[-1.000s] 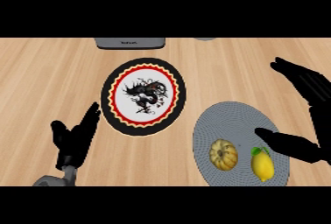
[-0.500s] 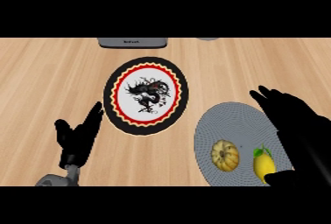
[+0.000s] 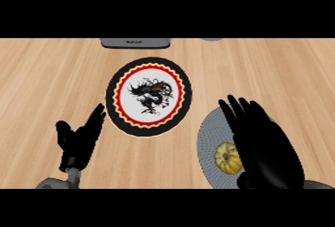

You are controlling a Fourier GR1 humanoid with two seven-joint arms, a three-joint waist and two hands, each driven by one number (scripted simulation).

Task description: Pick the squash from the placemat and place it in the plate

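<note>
Near the counter's (image 3: 52, 71) front edge, right hand (image 3: 265, 146) hovered over lemon beside squash (image 3: 227, 158), fingers (image 3: 237, 110) straight; left hand (image 3: 77, 141) rested open; no writing legible.

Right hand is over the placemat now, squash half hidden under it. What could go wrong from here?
1. The right hand overlaps the squash, with fingers open, so a closing grasp may catch it off centre and nudge it across the placemat.
2. The hand hides much of the placemat, so anything else lying there could get knocked or grabbed by mistake.
3. The plate sits close beside the placemat; a low carry could clip its rim. The left hand rests open, out of the way.
</note>
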